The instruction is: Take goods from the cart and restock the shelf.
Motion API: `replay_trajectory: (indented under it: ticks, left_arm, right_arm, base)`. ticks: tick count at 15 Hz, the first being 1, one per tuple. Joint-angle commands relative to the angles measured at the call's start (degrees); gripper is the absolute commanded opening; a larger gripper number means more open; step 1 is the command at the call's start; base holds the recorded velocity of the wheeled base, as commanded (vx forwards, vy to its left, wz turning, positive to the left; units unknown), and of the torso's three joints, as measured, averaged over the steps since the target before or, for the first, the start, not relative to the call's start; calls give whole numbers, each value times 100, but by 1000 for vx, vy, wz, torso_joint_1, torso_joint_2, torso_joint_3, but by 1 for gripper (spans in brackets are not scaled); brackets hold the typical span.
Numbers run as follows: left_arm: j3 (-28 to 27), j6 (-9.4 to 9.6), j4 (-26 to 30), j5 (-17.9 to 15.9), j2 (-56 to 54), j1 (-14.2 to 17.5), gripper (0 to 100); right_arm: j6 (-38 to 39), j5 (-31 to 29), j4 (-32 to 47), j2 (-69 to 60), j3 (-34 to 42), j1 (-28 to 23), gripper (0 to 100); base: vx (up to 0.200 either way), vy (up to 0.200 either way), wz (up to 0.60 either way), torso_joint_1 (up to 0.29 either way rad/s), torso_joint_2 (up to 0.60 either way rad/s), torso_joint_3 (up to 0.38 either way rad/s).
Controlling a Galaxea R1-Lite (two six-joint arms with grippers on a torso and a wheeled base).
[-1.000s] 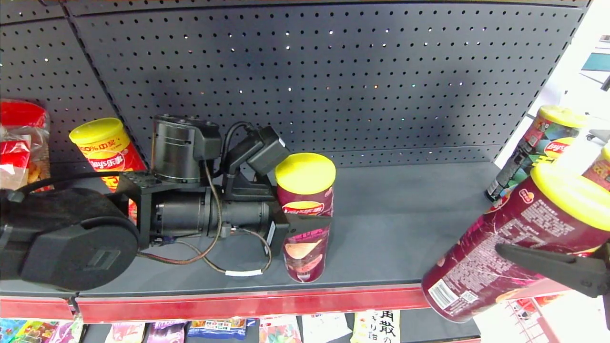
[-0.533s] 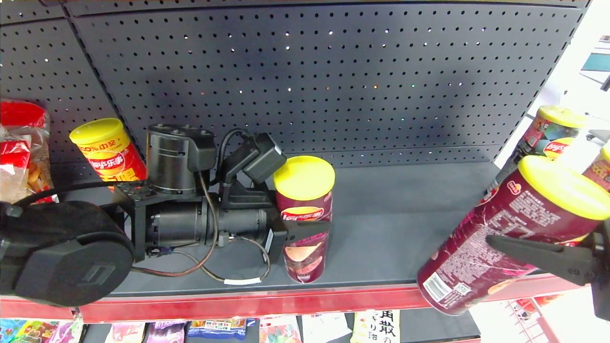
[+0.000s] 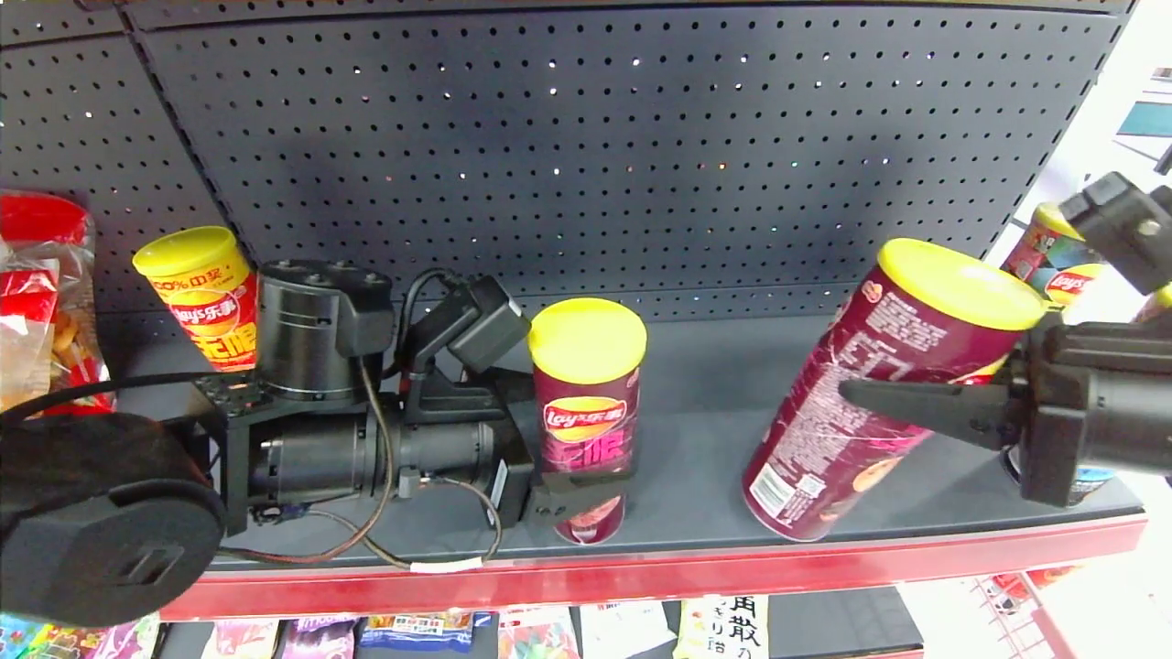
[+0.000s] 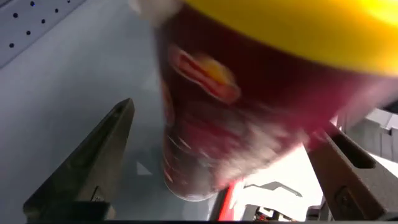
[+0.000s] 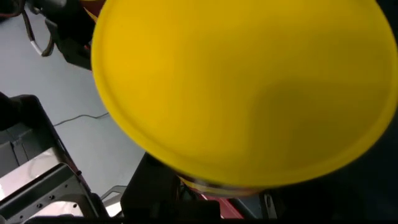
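Two maroon chip cans with yellow lids are at the dark shelf (image 3: 714, 430). The standing can (image 3: 586, 412) faces out with a red-and-yellow oval logo above large pink characters. The tilted can (image 3: 824, 458) shows its back: columns of small white print and a barcode patch near its base.

At the back left stands an orange can (image 3: 206, 293) with the same kind of logo, beside a snack bag (image 3: 37, 275). More cans (image 3: 1053, 256) stand at the shelf's right end, and packets (image 3: 549, 631) lie on the level below.

The left gripper (image 3: 591, 480) brackets the standing can low down, its jaws spread with a gap showing beside the can's wall. The right gripper (image 3: 865, 384) is clamped across the tilted can's middle. That can leans lid-right, its base by the red front rail (image 3: 513, 577); I cannot tell whether it touches the shelf.
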Motion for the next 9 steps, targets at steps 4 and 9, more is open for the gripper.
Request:
replay_trajectory:
  ticks: [4, 9]
  left_arm:
    - [636, 17, -10, 126, -684, 135, 100]
    - [1181, 8, 17, 205, -1211, 135, 100]
  right_arm:
    - [-259, 3, -17, 1971, -1558, 329, 0]
    - [-426, -24, -8, 2868, -2472, 584, 0]
  base:
    - [0, 0, 0, 0, 0, 0]
    - [0, 0, 0, 0, 0, 0]
